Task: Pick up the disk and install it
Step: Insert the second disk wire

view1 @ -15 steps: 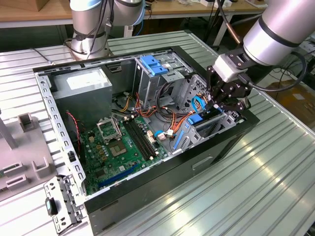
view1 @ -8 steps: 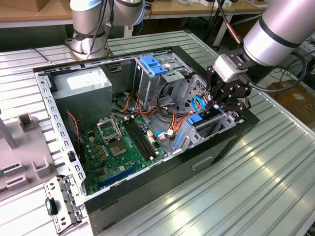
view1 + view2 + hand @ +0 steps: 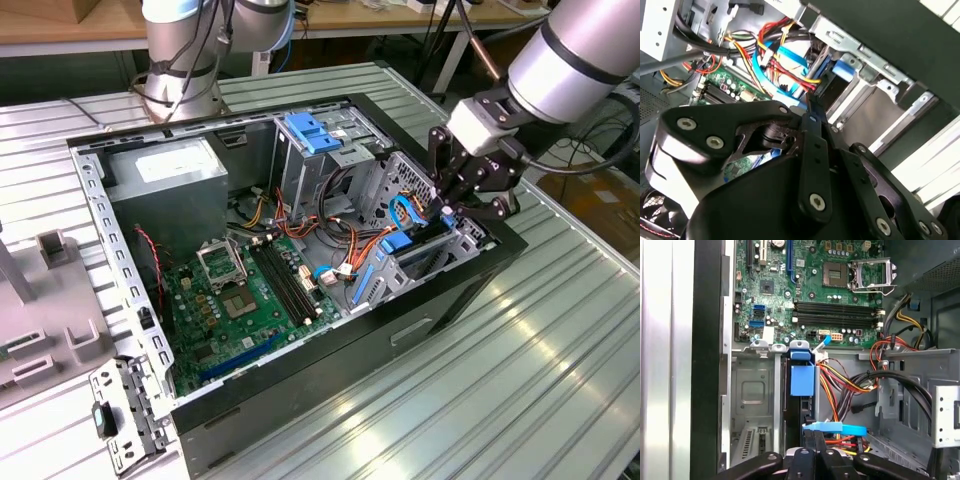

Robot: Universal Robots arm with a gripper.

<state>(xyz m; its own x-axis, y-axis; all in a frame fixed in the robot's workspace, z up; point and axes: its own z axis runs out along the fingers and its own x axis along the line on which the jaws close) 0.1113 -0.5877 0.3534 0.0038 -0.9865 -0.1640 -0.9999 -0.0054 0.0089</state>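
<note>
Hovering claw (image 3: pixel 452 208) at drive cage, near front corner of open computer case (image 3: pixel 330 385) on ribbed metal desk (image 3: pixel 540 340). Claw fingers (image 3: pixel 812 450) drawn together, nothing seen gripped. Disk (image 3: pixel 799 405) sits edge-on in cage slot, blue carrier tab (image 3: pixel 802 380) showing, just beside claw. Motherboard (image 3: pixel 245 300) nearby.

We see a silver-grey arm (image 3: pixel 575 55), a pale wrist block, and a black linkage gripper (image 3: pixel 470 185) with silver screw heads.

The disk (image 3: pixel 801 380) sits in the bay (image 3: pixel 755 390) inside the case (image 3: pixel 420 330).
</note>
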